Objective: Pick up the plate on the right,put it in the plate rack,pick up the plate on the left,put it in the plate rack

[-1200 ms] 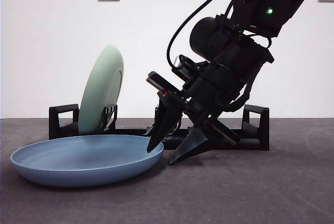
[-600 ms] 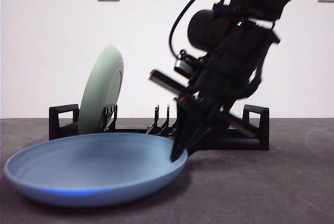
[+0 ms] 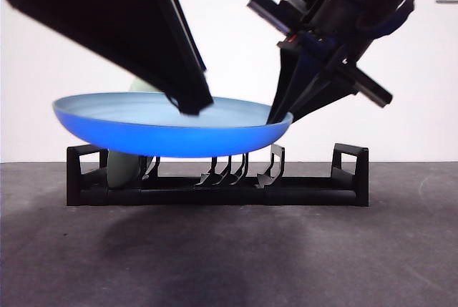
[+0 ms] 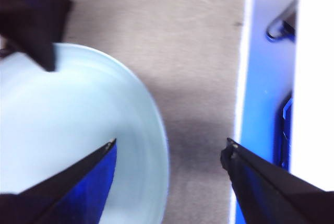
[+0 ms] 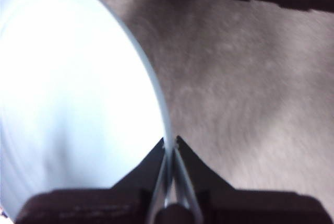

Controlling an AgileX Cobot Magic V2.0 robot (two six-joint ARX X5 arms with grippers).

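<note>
Front view is showing the right hand [image 3: 280, 115], at upper right of the frame, pinching the rim of the blue plate [image 3: 172, 125] and holding it level above the plate rack [image 3: 215, 194]. 1 green plate [image 3: 123, 168] is already standing slotted at lower left. The left hand [image 4: 169, 151] is hanging wide open over the plate. Next, gripping its rim with the left hand and letting go with the right.

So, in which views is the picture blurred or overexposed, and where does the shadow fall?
Front view: sharp; the lifted blue plate casts a soft shadow on the table before the plate rack. Right wrist view: the plate is washed out nearly white, the table smeared, with the right gripper on the rim. Left wrist view: soft overall; the left gripper is open.
</note>
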